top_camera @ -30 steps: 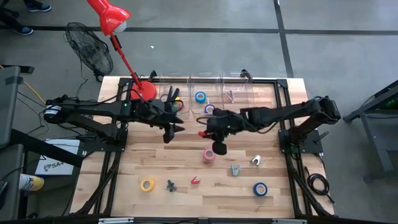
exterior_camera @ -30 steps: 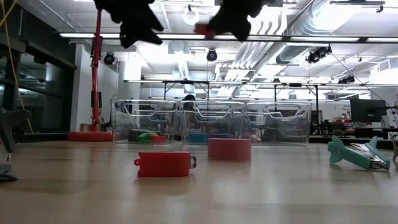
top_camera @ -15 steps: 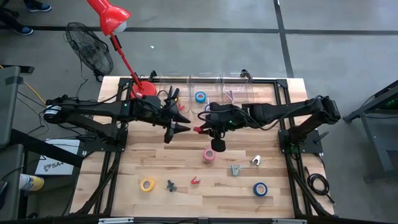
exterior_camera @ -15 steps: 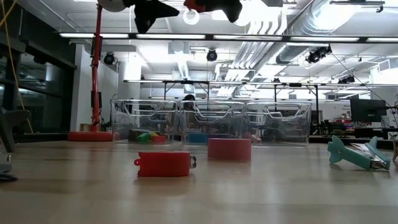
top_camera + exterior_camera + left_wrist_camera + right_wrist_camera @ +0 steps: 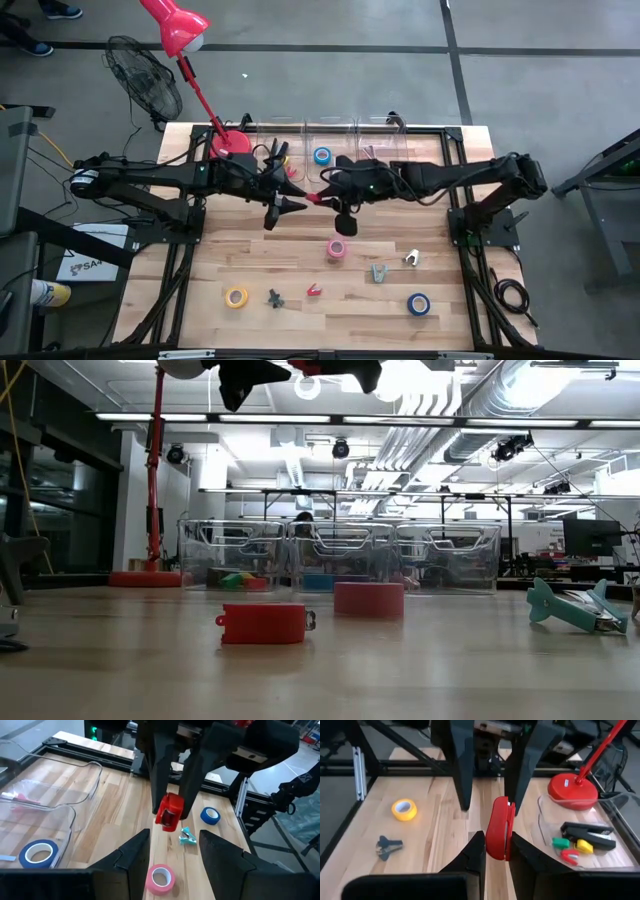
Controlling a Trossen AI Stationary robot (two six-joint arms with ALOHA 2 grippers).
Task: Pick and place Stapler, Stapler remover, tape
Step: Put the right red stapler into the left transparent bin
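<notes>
A small red stapler (image 5: 316,199) hangs in the air over the table's middle, held by my right gripper (image 5: 328,194), which reaches in from the right. My left gripper (image 5: 290,197) is open and faces it from the left. Its fingers (image 5: 461,775) stand on either side of the stapler's far end without touching it. Pink tape (image 5: 337,250), yellow tape (image 5: 236,296) and blue tape (image 5: 418,304) lie flat on the table. Another blue roll (image 5: 322,156) lies in a clear bin. Several staple removers (image 5: 378,271) lie near the front. My right gripper pinches the red stapler between its two fingers by the end nearest its wrist (image 5: 498,851), coming level from the table's right. In the left wrist view only the fingertips (image 5: 161,795) are on it. The stapler is lifted clear, its free end (image 5: 500,805) jutting toward my left gripper.
Three clear bins (image 5: 345,135) stand along the far edge; the left one holds a black stapler (image 5: 587,830) and small coloured pieces. A red lamp's base (image 5: 230,143) sits at the far left. A red remover (image 5: 262,623) lies nearest the low camera.
My right gripper has carried the red stapler up and toward the table's left and far side, closing on my left gripper. My left gripper has risen and turned so that its fingers point at the stapler.
</notes>
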